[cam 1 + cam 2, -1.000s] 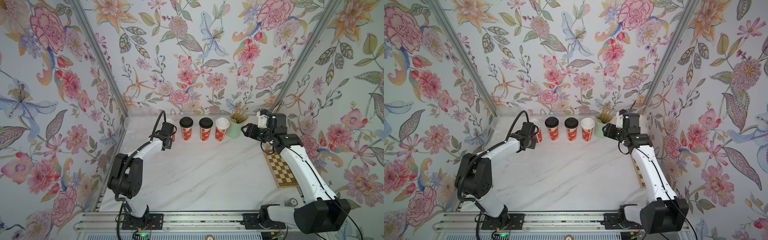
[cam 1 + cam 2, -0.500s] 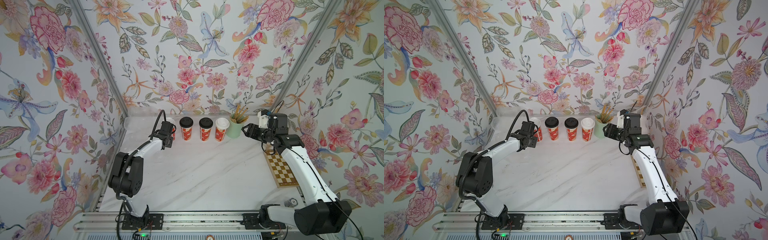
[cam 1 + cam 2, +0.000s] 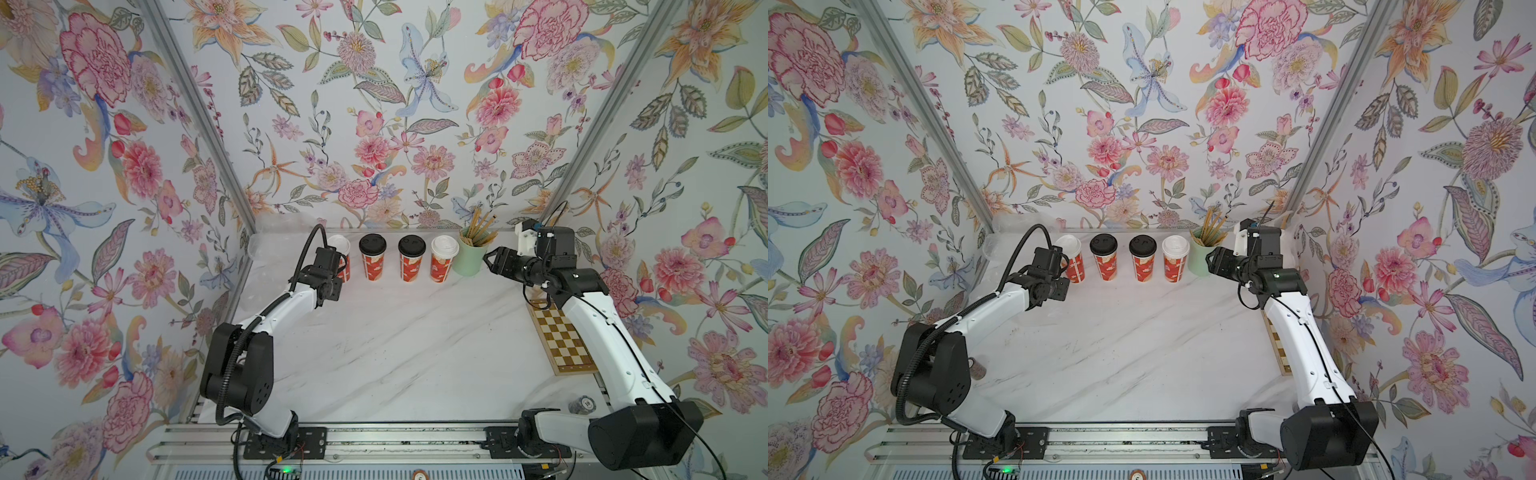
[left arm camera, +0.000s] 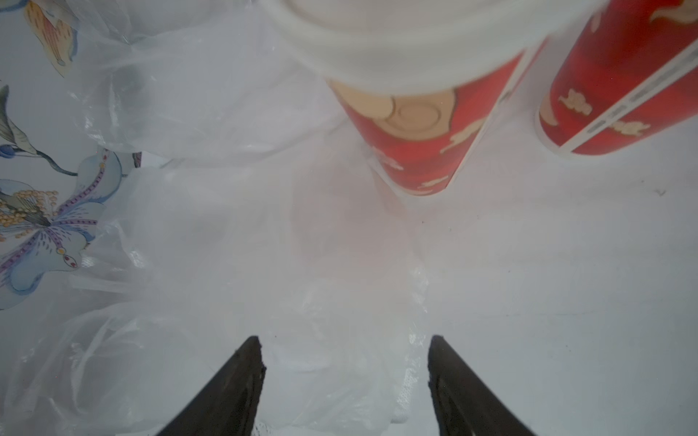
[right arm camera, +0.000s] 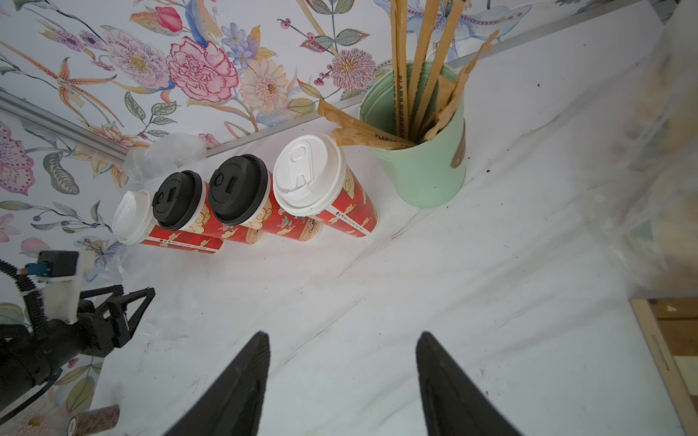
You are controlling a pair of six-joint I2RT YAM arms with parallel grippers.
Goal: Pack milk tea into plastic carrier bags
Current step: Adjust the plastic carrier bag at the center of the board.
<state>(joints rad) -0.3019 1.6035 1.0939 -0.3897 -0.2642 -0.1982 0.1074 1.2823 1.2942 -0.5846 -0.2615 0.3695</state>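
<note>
Crinkly transp. plastic bags [image 4: 170, 94]

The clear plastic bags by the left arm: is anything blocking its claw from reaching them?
Nothing visible does. In the left wrist view the crinkled plastic bags lie directly before and between the open jaws of the left gripper. The nearest white-lidded cup stands beyond the plastic.

Mint-green cup [image 3: 467, 262] full of brown straws [image 3: 481, 227], upright at the back of the white marble table [image 3: 395, 353]. Brown-and-white checkerboard [image 3: 562, 340] flat by the right edge. Walls [image 3: 374, 104] with big pink flowers all around.
</note>
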